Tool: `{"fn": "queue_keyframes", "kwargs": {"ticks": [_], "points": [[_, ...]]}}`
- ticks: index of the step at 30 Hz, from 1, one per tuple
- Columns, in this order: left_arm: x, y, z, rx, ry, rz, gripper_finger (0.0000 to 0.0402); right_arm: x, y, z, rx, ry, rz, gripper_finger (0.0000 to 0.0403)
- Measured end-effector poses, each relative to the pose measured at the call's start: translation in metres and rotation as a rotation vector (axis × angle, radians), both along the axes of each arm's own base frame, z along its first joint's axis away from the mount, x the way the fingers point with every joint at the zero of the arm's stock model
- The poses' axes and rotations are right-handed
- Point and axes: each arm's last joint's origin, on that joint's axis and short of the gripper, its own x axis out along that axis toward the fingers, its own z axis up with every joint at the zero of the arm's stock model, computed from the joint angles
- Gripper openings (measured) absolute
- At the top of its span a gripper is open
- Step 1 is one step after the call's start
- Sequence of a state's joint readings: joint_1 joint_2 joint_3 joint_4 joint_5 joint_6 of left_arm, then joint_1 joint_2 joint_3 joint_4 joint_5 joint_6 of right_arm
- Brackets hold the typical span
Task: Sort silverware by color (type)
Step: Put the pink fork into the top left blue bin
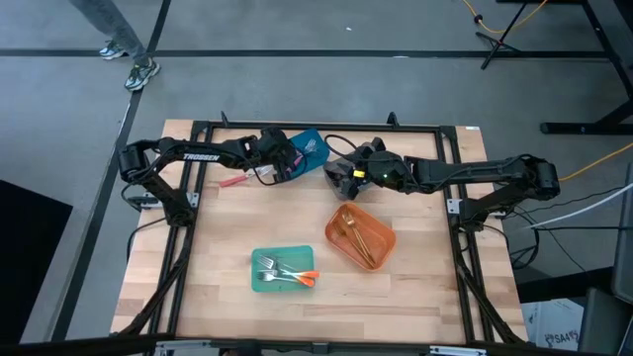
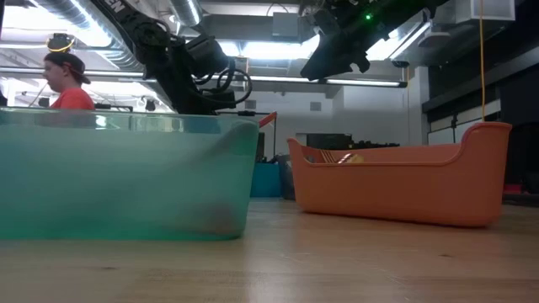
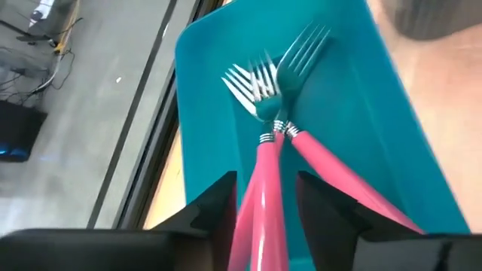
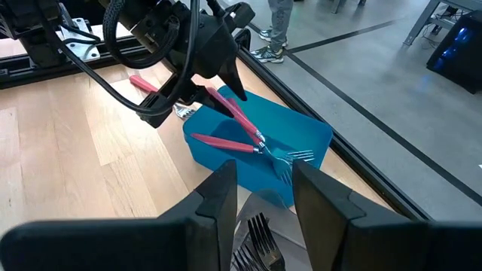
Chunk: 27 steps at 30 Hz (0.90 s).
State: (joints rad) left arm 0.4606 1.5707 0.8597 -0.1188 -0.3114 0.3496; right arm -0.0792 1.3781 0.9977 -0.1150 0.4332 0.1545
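The left claw (image 4: 197, 79) is seen at the 11 o'clock part of the tabletop (image 1: 227, 297), over the near edge of the blue bin (image 1: 309, 148); its fingers (image 3: 218, 207) are parted, and a pink-handled fork (image 3: 260, 196) is seen between them, tilted, its tines resting in the bin; whether the fingers still press on the handle cannot be told. Two more pink-handled forks are laid in the same bin, their tines beside those of the first; another pink-handled piece (image 1: 233, 181) is left on the bare wood at 10 o'clock, just beside the left arm.

The right claw (image 1: 341, 176) is held near 12 o'clock, beside the blue bin and above a grey bin in which fork tines (image 4: 256, 241) are visible; its fingers (image 4: 218, 199) are seen apart with nothing between them.

Gold utensils (image 1: 358, 237) are gathered in the orange bin (image 1: 384, 229) at about 3 o'clock from the centre; forks with orange handles (image 1: 289, 274) are laid in the teal bin (image 1: 259, 259) at 6 o'clock.
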Motion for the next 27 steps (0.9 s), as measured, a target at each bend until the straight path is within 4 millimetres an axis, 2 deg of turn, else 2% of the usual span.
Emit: {"fn": "queue_keyframes", "kwargs": {"ticks": [6, 14, 22, 27], "points": [[-0.001, 0.001, 0.001, 0.049, 0.024, 0.047, 0.0166, 0.0, 0.0, 0.0, 0.0, 0.0, 0.0, 0.0117], [0.003, -0.01, 0.006, 0.069, 0.017, 0.025, 0.0173, 0.0, 0.0, 0.0, 0.0, 0.0, 0.0, 0.0117], [-0.005, -0.029, 0.044, 0.12, -0.109, -0.022, 0.0173, 0.0, 0.0, 0.0, 0.0, 0.0, 0.0, 0.0117], [-0.021, -0.037, 0.071, 0.146, -0.181, -0.021, 0.0173, 0.0, 0.0, 0.0, 0.0, 0.001, 0.0, 0.0117]]}}
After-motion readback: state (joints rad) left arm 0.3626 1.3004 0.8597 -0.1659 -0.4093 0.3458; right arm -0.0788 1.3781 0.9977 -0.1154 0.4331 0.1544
